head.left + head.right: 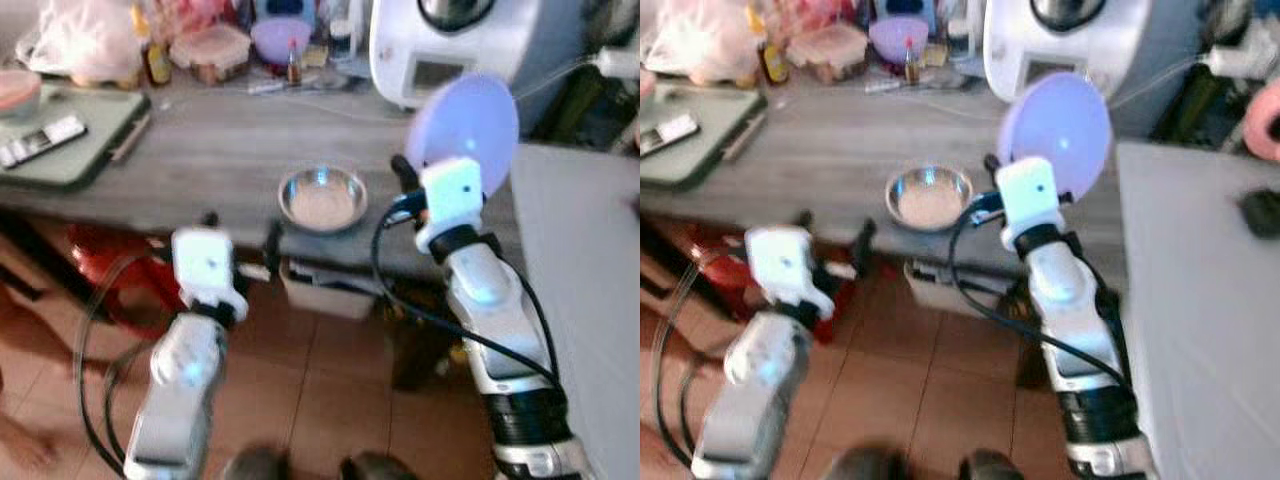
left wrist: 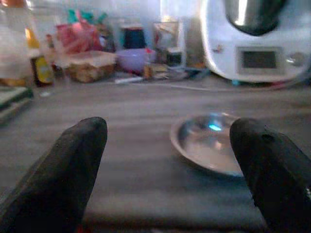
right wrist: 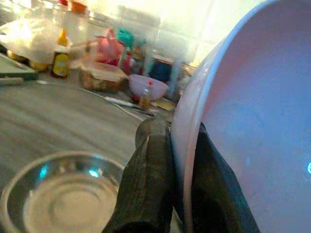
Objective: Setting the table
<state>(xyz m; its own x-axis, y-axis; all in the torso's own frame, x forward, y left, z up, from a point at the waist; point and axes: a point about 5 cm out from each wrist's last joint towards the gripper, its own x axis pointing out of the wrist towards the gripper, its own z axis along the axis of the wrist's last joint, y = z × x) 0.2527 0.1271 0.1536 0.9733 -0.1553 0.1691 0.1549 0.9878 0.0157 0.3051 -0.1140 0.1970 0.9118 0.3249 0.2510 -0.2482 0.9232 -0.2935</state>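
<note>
A pale lilac bowl (image 1: 464, 122) stands on edge in the air, and my right gripper (image 1: 412, 180) is shut on its lower rim; the right wrist view shows the black fingers (image 3: 150, 184) pinching the bowl's rim (image 3: 194, 145). It hangs over the grey counter (image 1: 220, 150), just right of a steel bowl (image 1: 322, 198) that rests near the counter's front edge. My left gripper (image 1: 240, 232) is open with nothing in it, held low in front of the counter's edge, left of the steel bowl (image 2: 209, 141). Its two fingers (image 2: 73, 165) frame the steel bowl.
A white kitchen machine (image 1: 450, 45) stands at the back of the counter behind the lilac bowl. Jars, a bottle (image 1: 157, 55), a lilac tub (image 1: 281, 38) and bags crowd the back left. A green tray (image 1: 70, 140) lies at the left. A grey surface (image 1: 580, 280) lies to the right.
</note>
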